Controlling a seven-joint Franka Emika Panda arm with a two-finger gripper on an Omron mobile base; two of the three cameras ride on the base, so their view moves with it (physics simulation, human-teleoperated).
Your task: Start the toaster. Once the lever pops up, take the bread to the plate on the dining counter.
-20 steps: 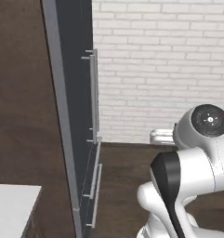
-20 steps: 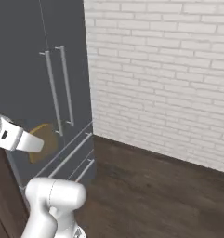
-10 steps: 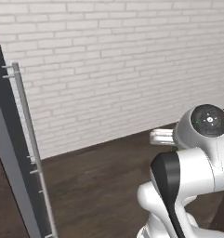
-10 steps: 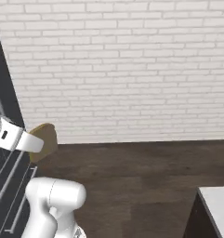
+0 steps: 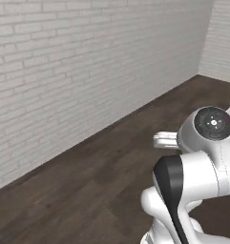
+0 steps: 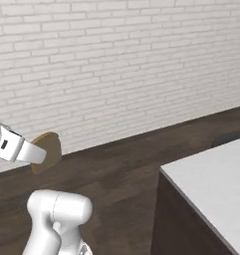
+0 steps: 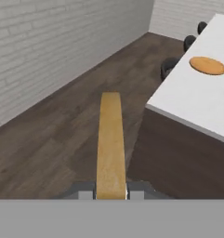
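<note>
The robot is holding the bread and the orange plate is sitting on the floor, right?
Not quite. The end effector does hold the bread, but the plate is sitting on the white dining counter, not on the floor. The hand view shows it.

No legible text, label, brand, number or sign appears on any surface in these views.
</note>
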